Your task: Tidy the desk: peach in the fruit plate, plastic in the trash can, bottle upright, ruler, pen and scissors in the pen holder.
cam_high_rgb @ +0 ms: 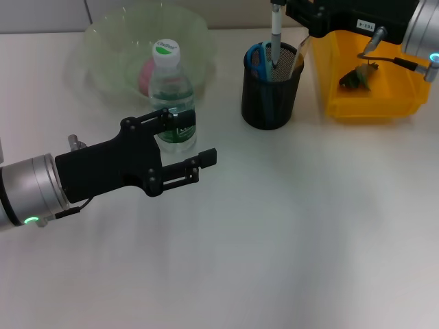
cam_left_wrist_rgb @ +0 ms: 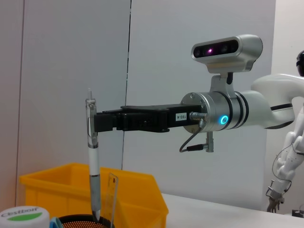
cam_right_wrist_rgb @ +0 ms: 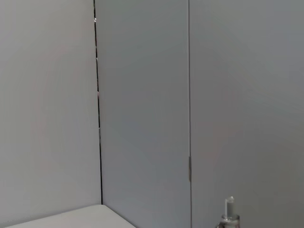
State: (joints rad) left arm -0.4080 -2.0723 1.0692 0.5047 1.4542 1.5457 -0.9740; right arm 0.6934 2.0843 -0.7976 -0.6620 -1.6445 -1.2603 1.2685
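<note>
Left black two-finger gripper sat nearest, well above the white desk, fingers spread apart with nothing between them. It was just in front of the clear plastic water bottle with the green-and-white cap, which stood upright; my read is that the bottle step was finished and the arm was parked clear of the label.

Behind the bottle, the pale translucent green fruit plate held a pink peach, partly hidden by the bottle neck. That item looked done.

Further back, the black mesh cylindrical pen holder had blue-handled scissors and a clear ruler leaning inside. The white-and-grey pen stood vertical with its tip down in the holder mouth. The left wrist view showed the right black gripper clamped on the pen's upper barrel, holding it plumb, probably so it would drop straight in without snagging the ruler next to it.

Farthest, the yellow plastic bin serving as trash can held a crumpled dark bit of plastic. The right arm reached across above it.

Judgement: only the pen release remained. Risk was the pen tipping out if let go too high.

Right wrist view showed only wall, a desk corner and the pen's top end, nothing useful.
</note>
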